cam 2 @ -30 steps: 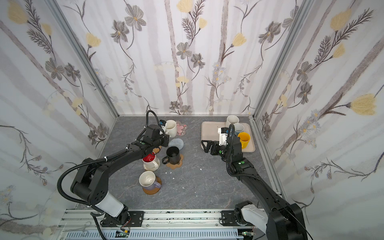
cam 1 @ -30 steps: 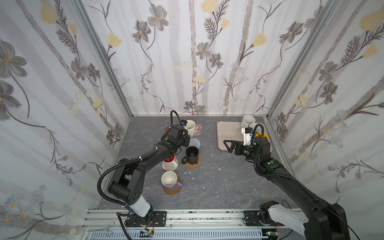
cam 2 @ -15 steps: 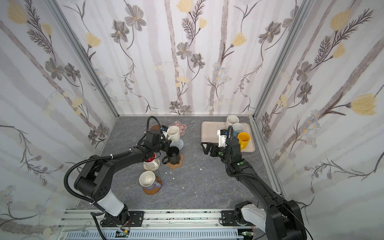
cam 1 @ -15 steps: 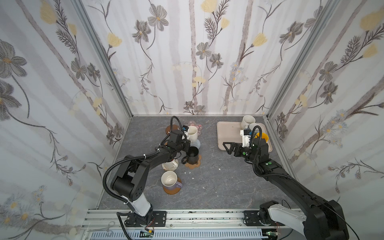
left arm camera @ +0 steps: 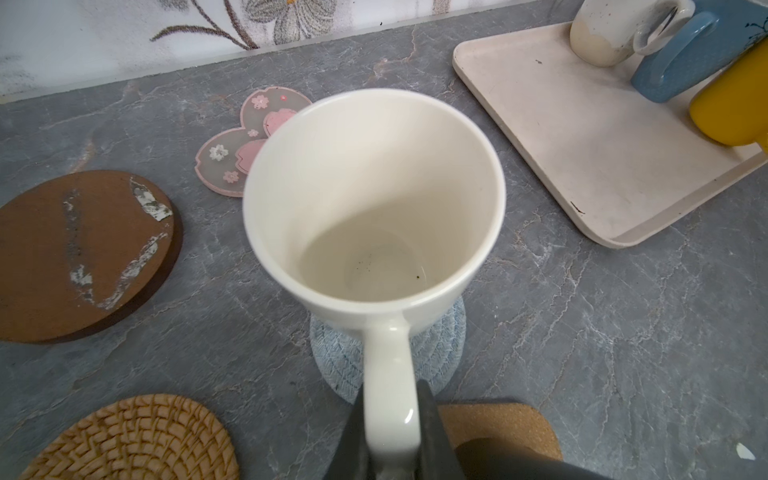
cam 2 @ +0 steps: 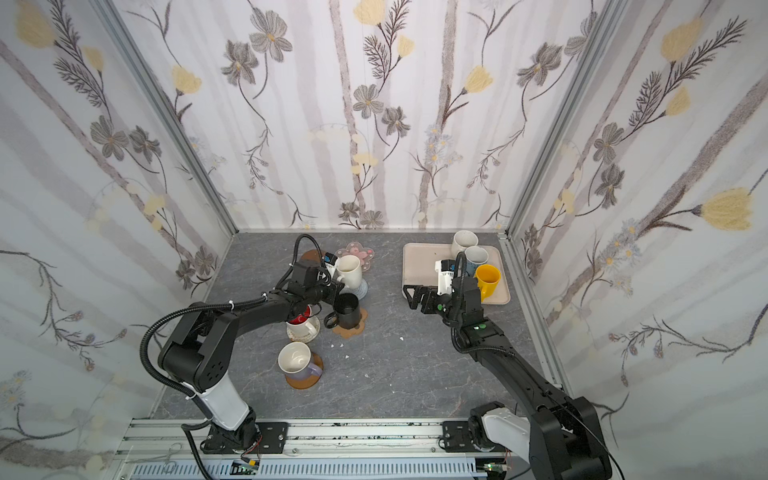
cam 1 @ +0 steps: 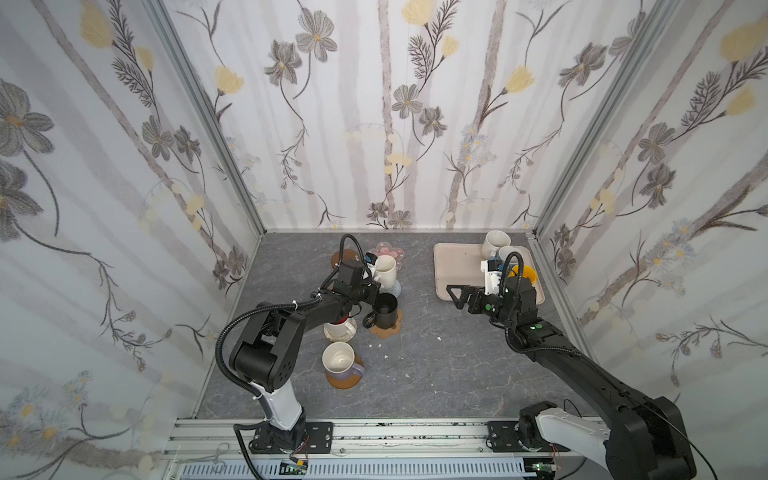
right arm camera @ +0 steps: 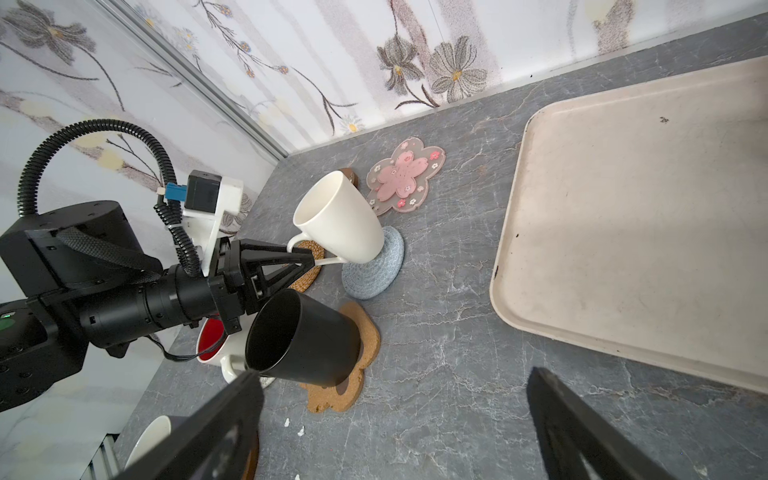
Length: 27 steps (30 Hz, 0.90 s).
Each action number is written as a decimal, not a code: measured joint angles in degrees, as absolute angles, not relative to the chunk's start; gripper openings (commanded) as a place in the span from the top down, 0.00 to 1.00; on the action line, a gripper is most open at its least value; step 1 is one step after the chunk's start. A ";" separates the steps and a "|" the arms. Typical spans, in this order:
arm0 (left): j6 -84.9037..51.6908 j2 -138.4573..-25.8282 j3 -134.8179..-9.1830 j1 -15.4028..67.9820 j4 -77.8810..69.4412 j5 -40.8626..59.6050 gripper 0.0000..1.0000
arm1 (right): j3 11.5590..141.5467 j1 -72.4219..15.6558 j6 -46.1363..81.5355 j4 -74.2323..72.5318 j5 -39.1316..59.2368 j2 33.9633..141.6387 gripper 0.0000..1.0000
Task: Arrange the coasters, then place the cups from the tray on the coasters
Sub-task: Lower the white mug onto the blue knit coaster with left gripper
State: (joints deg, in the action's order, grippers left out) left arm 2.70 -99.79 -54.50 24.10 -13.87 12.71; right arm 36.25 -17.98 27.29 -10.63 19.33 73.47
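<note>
cream-white mug point(right arm camera: 338, 218): tilted, base on grey-blue woven coaster point(right arm camera: 374, 270), just beside pink flower coaster point(right arm camera: 401, 176) | left gripper point(right arm camera: 308, 262): clamped on the mug's handle | right gripper point(cam 1: 454, 296): jaws wide, empty, at near corner of tray point(cam 1: 453, 262) | on tray: speckled cream mug point(cam 1: 494, 243), light blue mug point(cam 1: 509, 255), yellow mug point(cam 1: 524, 275)

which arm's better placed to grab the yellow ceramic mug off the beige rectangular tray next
Right. The right gripper is open beside the beige rectangular tray, the yellow ceramic mug close by. The left gripper is shut on the handle of the cream-white mug at the grey-blue woven round coaster, farther away.
</note>
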 measured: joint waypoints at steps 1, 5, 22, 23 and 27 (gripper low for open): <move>2.83 -99.81 -54.59 24.10 -13.87 12.71 1.00 | 36.25 -17.98 27.24 -10.66 19.33 73.58 0.00; 3.92 -100.05 -54.94 24.08 -13.87 12.73 1.00 | 36.25 -17.87 26.92 -10.81 19.35 74.04 0.00; 10.92 -99.59 -54.72 18.57 -14.04 23.05 1.00 | 36.21 -17.21 26.87 -10.87 19.64 74.46 0.00; 11.77 -99.44 -54.52 18.39 -14.24 23.86 1.00 | 36.18 -17.17 26.87 -10.87 19.73 74.48 0.00; 14.28 -99.13 -53.98 18.15 -14.28 25.78 1.00 | 36.18 -17.17 26.68 -10.90 19.84 74.72 0.00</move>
